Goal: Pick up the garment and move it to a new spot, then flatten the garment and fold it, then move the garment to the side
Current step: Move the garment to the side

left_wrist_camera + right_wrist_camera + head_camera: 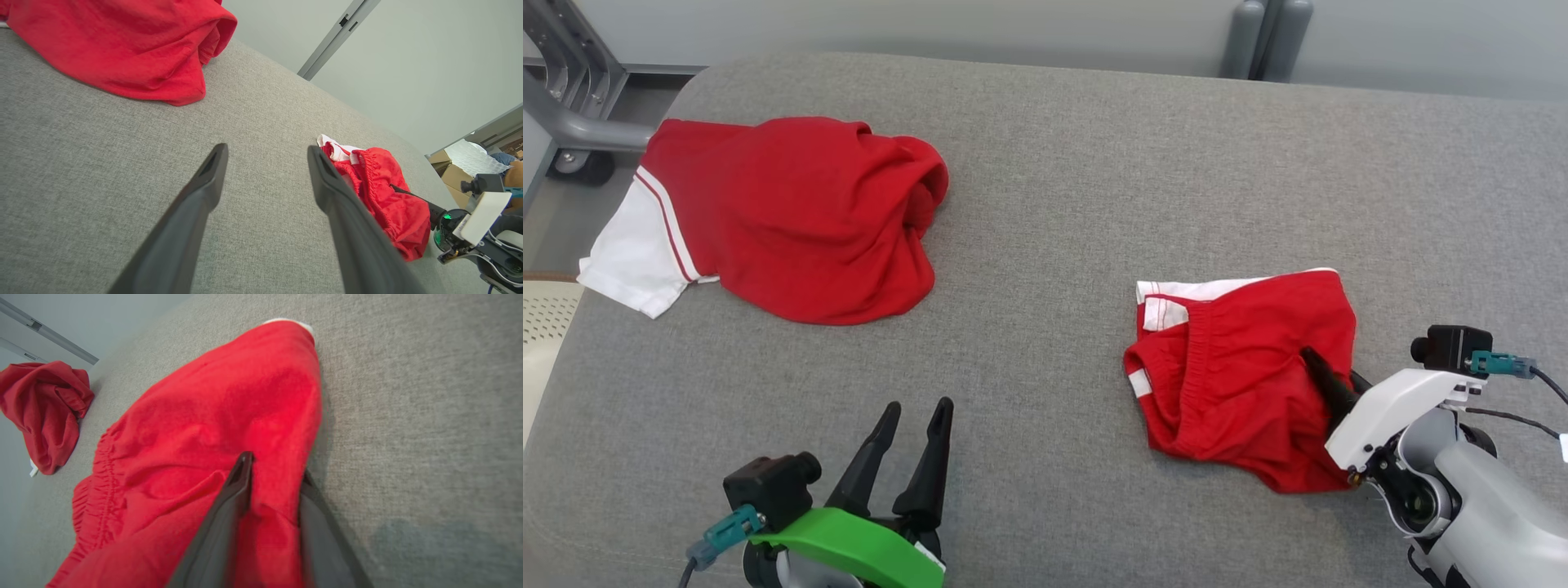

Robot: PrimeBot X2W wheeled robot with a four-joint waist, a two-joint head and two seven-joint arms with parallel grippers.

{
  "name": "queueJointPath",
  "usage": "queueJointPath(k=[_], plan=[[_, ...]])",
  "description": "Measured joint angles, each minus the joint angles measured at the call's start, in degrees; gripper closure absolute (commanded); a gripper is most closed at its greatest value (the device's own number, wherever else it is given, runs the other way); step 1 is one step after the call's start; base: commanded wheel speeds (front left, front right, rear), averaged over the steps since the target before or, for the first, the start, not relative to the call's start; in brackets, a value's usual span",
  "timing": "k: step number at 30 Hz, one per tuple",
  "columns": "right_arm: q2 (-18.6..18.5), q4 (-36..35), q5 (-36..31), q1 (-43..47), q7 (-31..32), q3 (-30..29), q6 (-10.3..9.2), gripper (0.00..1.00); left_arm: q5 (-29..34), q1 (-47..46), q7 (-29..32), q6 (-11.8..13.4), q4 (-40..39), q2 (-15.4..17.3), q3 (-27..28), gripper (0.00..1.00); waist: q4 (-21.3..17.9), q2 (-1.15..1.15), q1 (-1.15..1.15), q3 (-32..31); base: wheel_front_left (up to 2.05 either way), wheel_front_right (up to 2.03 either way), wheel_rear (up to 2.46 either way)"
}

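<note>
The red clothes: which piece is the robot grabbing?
The red shorts, fabric bunched in the right end effector; the bigger shirt lies untouched.

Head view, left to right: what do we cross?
Red and white shirt → red shorts → right gripper, at the shorts' right side. Skipped the left gripper: it sits below, within the shirt's span.

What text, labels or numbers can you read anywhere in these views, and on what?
No readable text on the red shorts, the red shirt or the grey cushion.
Dark marking on the white cover by the right hand: too small and blurred to read.
</note>
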Motion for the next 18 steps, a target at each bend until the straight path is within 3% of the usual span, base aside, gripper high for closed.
queueJointPath(k=[10,18], plan=[[-0.56,1.11,-0.89,-2.93,-0.67,-0.36,1.01,1.00,0.01,0.00,-0.37,0.36,-0.55,0.22,1.45,0.00,-0.94,0.00,0.00,0.70,0.00,0.00,0.00],[-6.36,2.23,-4.41,-7.48,-1.19,-1.08,0.93,1.00,0.65,-0.11,-0.59,0.47,-2.55,0.41,1.55,0.00,-2.89,0.00,0.00,1.95,0.00,0.00,0.00]])
